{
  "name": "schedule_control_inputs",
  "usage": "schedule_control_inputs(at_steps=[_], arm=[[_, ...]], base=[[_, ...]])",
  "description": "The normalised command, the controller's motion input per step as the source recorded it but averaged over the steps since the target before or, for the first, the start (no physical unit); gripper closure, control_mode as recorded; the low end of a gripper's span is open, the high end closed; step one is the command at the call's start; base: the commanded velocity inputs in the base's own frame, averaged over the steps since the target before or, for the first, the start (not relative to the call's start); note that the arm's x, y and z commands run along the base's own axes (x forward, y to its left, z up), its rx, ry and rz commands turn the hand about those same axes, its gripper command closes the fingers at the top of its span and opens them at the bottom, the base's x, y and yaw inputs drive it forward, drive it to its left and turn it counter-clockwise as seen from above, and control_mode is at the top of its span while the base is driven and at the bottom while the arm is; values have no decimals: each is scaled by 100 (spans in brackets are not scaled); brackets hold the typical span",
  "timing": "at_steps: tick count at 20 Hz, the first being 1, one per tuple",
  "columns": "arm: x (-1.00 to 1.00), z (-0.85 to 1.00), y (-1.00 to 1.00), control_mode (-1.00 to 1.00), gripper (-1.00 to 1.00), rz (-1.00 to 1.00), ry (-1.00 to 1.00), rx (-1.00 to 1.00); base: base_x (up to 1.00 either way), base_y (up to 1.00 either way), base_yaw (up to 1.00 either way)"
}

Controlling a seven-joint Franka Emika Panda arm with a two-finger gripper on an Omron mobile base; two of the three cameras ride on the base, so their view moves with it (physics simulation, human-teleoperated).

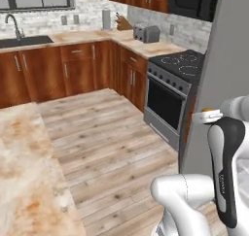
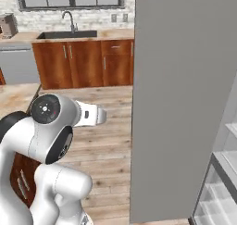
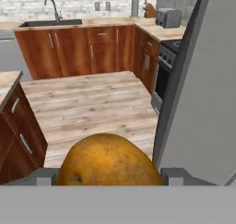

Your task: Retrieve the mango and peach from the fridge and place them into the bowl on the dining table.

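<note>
A yellow-orange mango sits low in the hand view, and my gripper is shut on it, with a grey finger pad on each side. From the left base view, the gripper hangs beside the open grey fridge door, a sliver of the mango showing on top. The fridge door stands wide open, with white interior shelves at the lower right. The marble dining table lies to the left. The peach and the bowl are out of view.
A stove with an oven stands next to the fridge. Wooden wall cabinets with a sink and a toaster run along the back. Open wood floor lies between the fridge and the table's wooden base.
</note>
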Motion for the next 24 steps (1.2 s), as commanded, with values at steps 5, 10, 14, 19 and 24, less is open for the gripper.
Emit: schedule_control_inputs(at_steps=[5,10,14,19,24], arm=[[0,0,0,100,100,0,0,0],[0,0,0,100,100,0,0,0],[0,0,0,100,100,0,0,0],[0,0,0,100,100,0,0,0],[0,0,0,100,100,0,0,0]], base=[[-52,-6,56],[-48,0,54],[-50,0,54],[-51,0,54],[-52,0,53]])
